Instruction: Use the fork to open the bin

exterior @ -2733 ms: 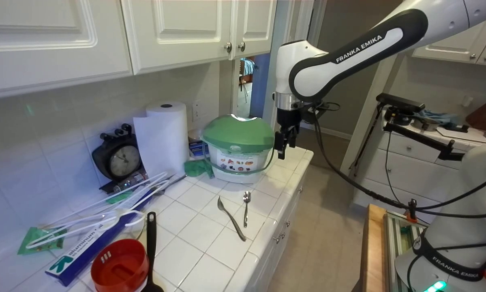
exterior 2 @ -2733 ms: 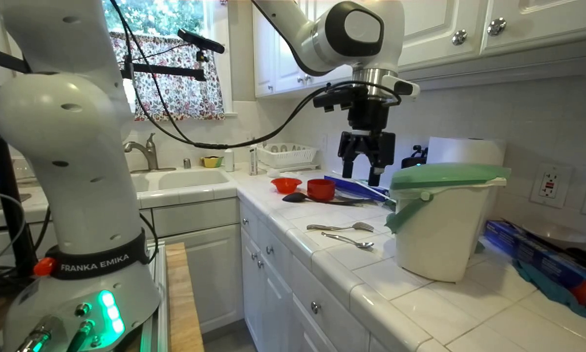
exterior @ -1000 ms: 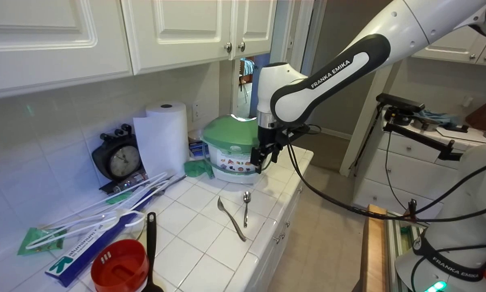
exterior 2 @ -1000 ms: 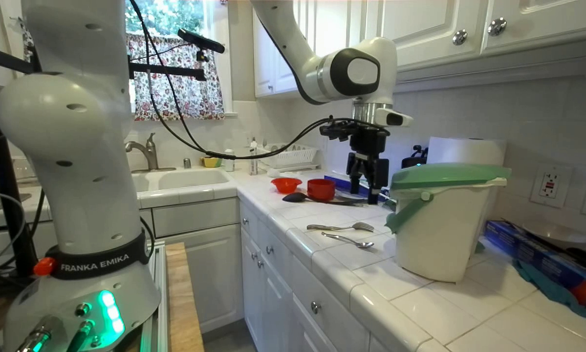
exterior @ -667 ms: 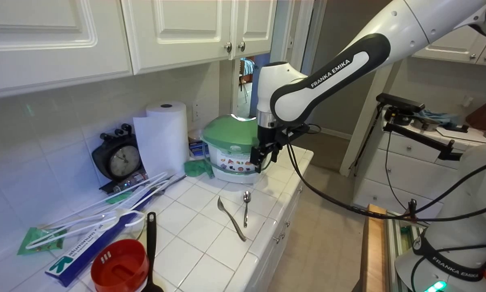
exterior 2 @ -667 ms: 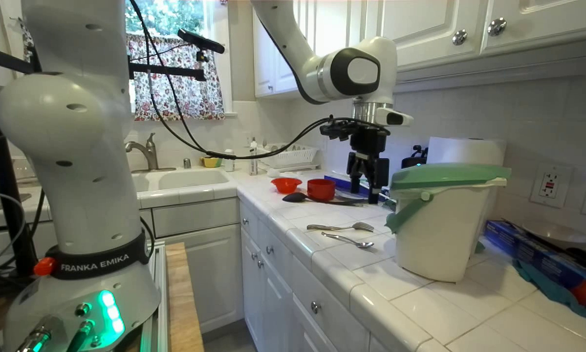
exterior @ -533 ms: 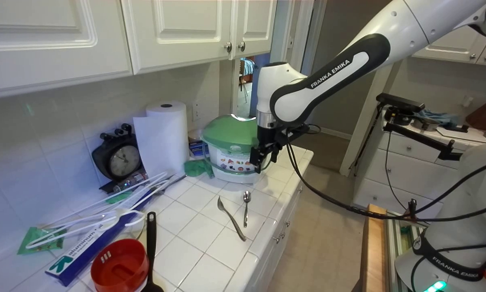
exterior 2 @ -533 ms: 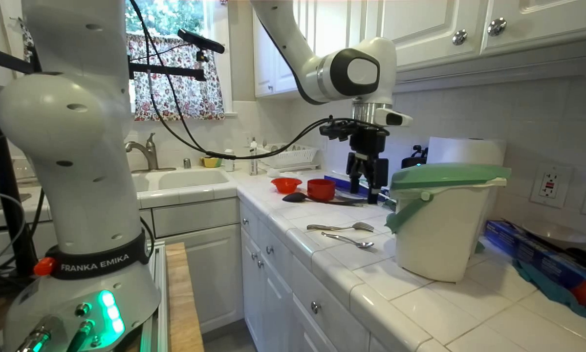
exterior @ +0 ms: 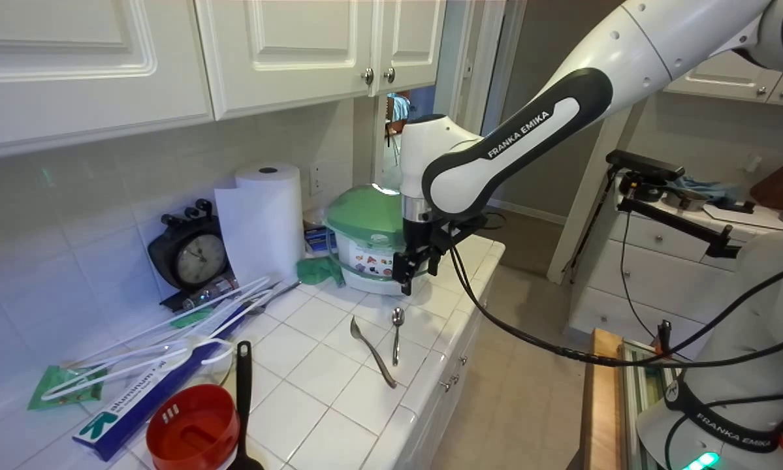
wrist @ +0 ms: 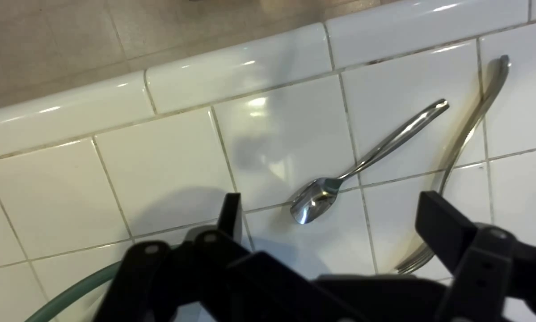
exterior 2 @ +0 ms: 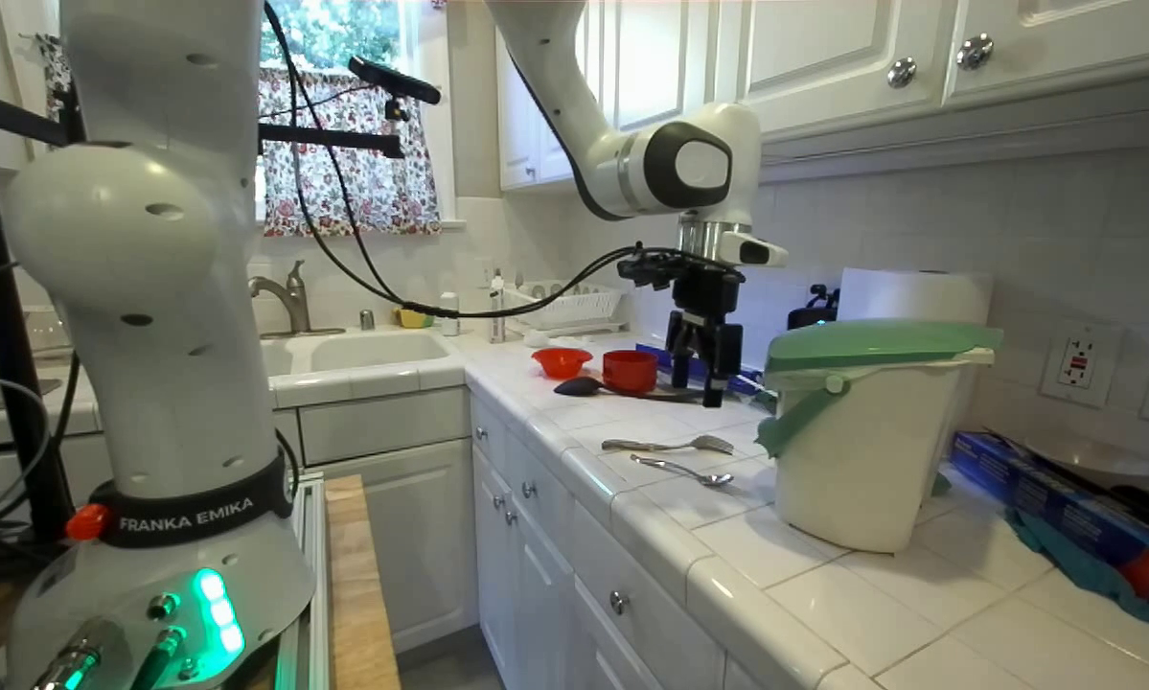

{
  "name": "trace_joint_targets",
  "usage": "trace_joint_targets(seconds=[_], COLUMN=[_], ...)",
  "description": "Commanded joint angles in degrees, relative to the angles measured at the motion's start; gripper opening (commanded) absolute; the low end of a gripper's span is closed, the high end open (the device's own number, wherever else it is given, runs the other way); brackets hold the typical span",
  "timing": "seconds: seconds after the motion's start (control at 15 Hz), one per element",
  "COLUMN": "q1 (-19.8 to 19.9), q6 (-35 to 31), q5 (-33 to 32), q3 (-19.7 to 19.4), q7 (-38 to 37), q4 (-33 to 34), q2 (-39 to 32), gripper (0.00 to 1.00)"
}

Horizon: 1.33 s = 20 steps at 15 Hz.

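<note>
Silver, and presumably laid loose for easy picking: see a fork [exterior 2: 668,447] flat on the tabletop [exterior 2: 929,609], near the bin [exterior 2: 866,460] but farther from it than the spoon [wrist: 377,153]. Find the claw [wrist: 330,214] raised beside the bin with fingers [wrist: 444,222] spread wide, holding nothing, probably readied for the fork. Count one fork, one spoon, one bin, one green lid [exterior 2: 881,345] on it, two fingers
</note>
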<state>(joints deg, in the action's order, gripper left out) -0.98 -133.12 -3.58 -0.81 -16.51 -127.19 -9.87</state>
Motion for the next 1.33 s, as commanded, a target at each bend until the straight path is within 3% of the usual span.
trace_joint_targets(seconds=[0.0, 0.6, 1.27], q1=[-1.19, -3.65, -5.17], q6=[0.22, -2.57, -5.92], q5=[-0.48, 0.23, 2.23], q3=[0.11, 0.30, 1.15], q7=[-0.98, -0.72, 0.01], q4=[3.53, 10.31, 12.74], q2=[-4.52, -13.56, -18.76], gripper=[1.00, 1.00, 1.00])
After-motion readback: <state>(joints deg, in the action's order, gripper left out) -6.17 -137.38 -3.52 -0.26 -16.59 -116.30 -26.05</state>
